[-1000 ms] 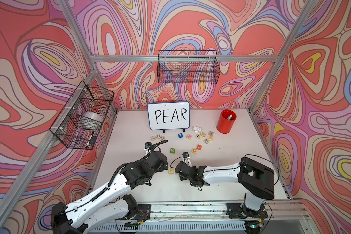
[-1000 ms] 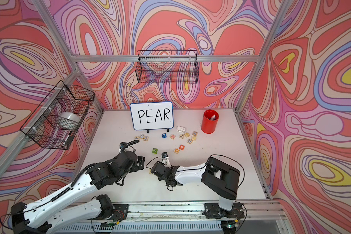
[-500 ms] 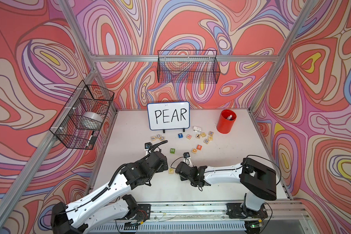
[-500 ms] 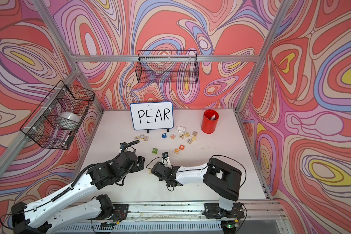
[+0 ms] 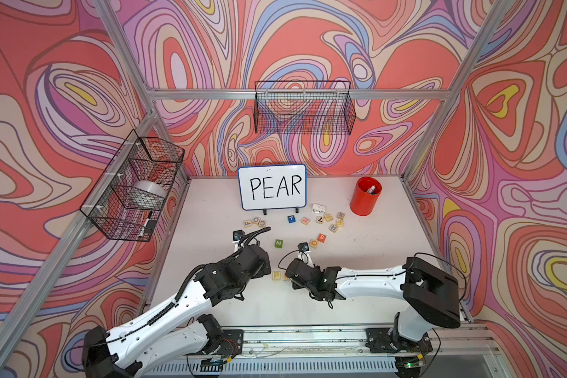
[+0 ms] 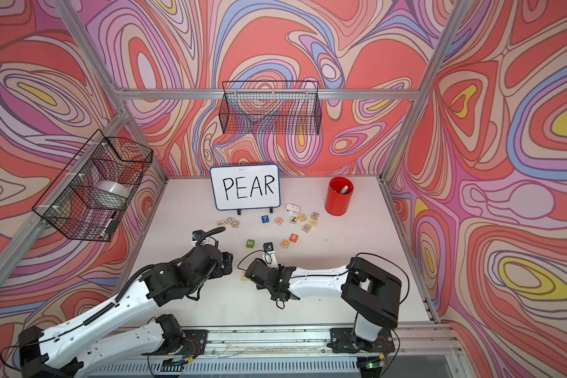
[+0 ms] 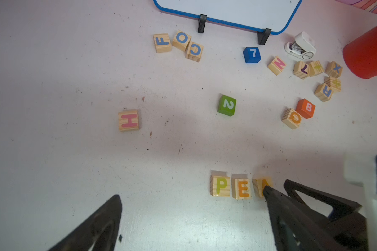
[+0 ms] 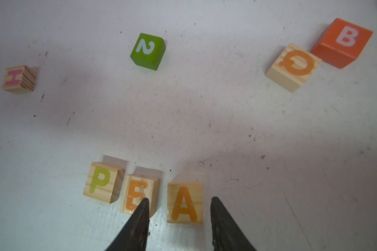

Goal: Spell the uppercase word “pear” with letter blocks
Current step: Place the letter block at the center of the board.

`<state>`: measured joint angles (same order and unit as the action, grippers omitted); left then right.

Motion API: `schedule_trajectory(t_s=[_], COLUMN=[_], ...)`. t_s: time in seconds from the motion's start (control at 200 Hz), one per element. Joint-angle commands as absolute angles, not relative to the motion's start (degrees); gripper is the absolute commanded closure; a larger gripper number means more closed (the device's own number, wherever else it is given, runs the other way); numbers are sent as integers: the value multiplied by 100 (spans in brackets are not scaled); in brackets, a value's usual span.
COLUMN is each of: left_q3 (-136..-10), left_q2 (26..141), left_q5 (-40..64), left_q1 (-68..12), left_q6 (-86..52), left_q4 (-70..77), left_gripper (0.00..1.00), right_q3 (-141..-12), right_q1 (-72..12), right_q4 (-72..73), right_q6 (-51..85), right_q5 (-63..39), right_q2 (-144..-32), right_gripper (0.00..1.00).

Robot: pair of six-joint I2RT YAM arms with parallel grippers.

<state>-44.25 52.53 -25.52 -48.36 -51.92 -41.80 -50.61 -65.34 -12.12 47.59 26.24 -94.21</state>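
2 high views, 2 wrist views
Both top views are looking down from high at the front over the whole surface (image 5: 373, 242); the right wrist camera is sitting low and close, the left one higher up, both sharing the P block (image 7: 220, 186) and green cube (image 8: 148, 51).

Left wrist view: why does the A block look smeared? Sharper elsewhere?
Left wrist view: the A block is soft and washed out, beside glare on the table. Right wrist view: the A block is clearer, its letter readable, soft shadow beyond.
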Motion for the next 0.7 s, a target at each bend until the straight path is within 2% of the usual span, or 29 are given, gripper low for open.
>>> schedule_trajectory(t_s=[0.0, 0.185, 0.25, 0.416, 0.691], left_q3=[-4488, -4533, -4544, -4557, -4565], left_q2=[5142, 5112, 5140, 5276, 5488], left_q5=[-2832, -3044, -3114, -3278, -3109], left_q1=[-4810, -4815, -4809, -4732, -4386], left_q6=[-5249, -5251, -5247, -5352, -5275], left_q4=[-4508, -4577, -4599, -4720, -4484], left_gripper=[0, 0, 0, 0, 0], right_q3=[-5084, -5327, -5445, -5619, -5370], right_q1=[-6573, -6565, -6537, -6287, -5159], right_q4=[-1566, -1996, -2142, -2478, -2525], right_q6=[4747, 4658, 4558, 4324, 4185], right_q5=[3113, 4102, 4424, 4851, 4464], right_q2=[-9058, -8567, -8443, -8257, -7666], right_gripper=[50, 37, 29, 18, 14])
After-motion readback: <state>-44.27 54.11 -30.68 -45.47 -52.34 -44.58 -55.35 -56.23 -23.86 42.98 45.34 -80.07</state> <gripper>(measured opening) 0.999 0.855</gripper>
